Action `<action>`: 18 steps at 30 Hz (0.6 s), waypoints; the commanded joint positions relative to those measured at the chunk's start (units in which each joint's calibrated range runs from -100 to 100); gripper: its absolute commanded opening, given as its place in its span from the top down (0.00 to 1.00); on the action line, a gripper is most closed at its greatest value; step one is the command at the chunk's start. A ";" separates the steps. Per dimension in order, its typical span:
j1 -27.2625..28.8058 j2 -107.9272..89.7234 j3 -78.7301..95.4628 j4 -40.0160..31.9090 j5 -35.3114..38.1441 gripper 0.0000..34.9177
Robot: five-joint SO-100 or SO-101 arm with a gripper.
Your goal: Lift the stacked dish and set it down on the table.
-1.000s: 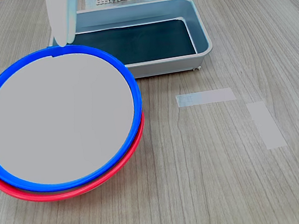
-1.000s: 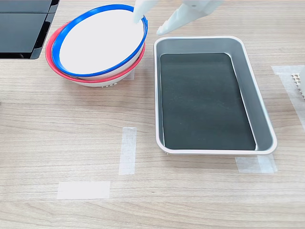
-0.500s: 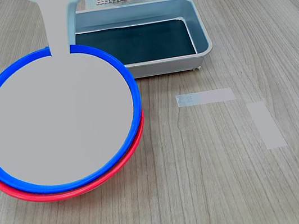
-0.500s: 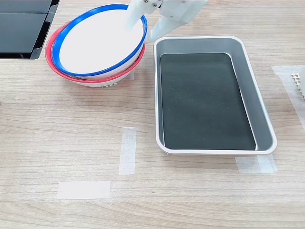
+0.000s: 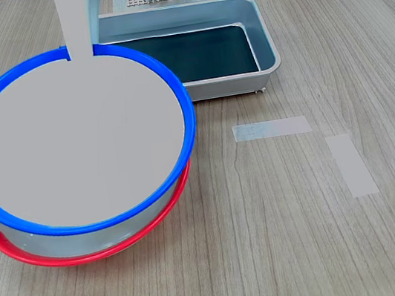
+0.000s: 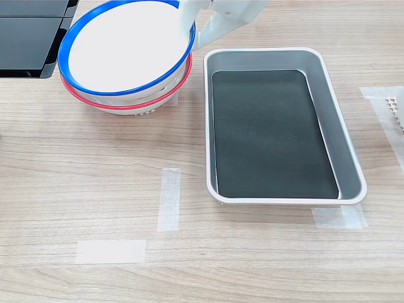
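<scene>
The gripper (image 6: 197, 28) sits at the top centre of the second exterior view, its two white fingers clamped on the rim of the blue dish (image 6: 126, 45): one finger (image 6: 187, 17) lies inside the rim, the other runs down outside it, beside the tray's upper left corner. In the first exterior view only one pale finger (image 5: 74, 25) shows, coming down from the top edge and crossing the blue rim at its far side. The blue dish (image 5: 76, 141) fills the left half of the first exterior view, its pale grey inside facing up. It hangs above the red dish (image 5: 86, 252), with a clear gap showing between the two rims along the near side, so it is lifted off the stack and not on the table (image 5: 289, 253). The red dish (image 6: 136, 101) rests on the table (image 6: 76, 189) in the upper left of the second exterior view, its rim peeping out below the blue one. Just beside the dishes stands a grey tray (image 6: 350, 158) with a dark liner (image 6: 271, 132); in the first exterior view the tray (image 5: 263, 40) lies at the top centre. Two tape strips (image 5: 271, 129) (image 5: 351, 164) lie on bare wood at the first exterior view's right, well apart from the dishes; in the second exterior view they (image 6: 169, 199) (image 6: 110, 251) lie at lower left.
</scene>
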 commanded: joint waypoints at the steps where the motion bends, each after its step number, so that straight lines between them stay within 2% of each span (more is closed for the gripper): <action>1: -2.69 -5.25 -5.06 2.14 -0.93 1.00; 7: -10.87 -4.48 -12.52 7.51 -3.47 1.00; 11: -18.59 -1.67 -15.71 8.91 -4.35 1.00; 18: -23.58 2.85 -14.25 6.93 -4.54 1.00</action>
